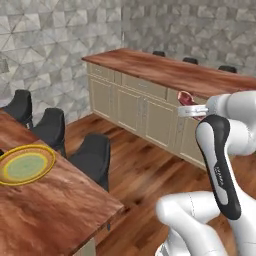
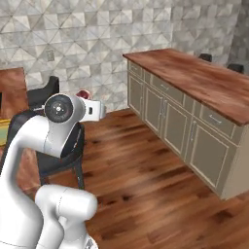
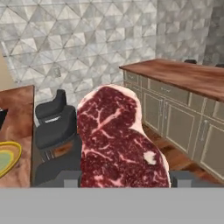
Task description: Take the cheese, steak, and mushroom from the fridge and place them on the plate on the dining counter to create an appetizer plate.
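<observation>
Steak [image 1: 188,97]: in the left base view a small red-pink edge of it pokes out past the white hand, carried in the air above the wood floor [image 1: 145,175], well apart from the plate [image 1: 25,165]. Arm rises from lower right, elbow bent high, forearm level, hand aimed away toward the cream cupboards [image 1: 145,112]. One plate, yellow rim, green centre, lies on the near tabletop [image 1: 55,210] at the left edge. Three dark chairs [image 1: 95,157] line that tabletop; three more chair backs show behind the far tabletop [image 1: 170,70].

Right base view: arm comes up from lower left, round joint facing the camera, hand stretched out level. A sliver of steak [image 2: 83,94] shows above the wrist. One dark chair [image 2: 63,155] sits behind the arm, another farther back.

Hand view: one steak [image 3: 118,140], marbled, stands upright close before the lens. Claw [image 3: 124,178] pinches it from both sides, grey fingertips [image 3: 70,178] at its lower edges. Plate rim [image 3: 9,157] at far left on the tabletop; three chairs beside it.
</observation>
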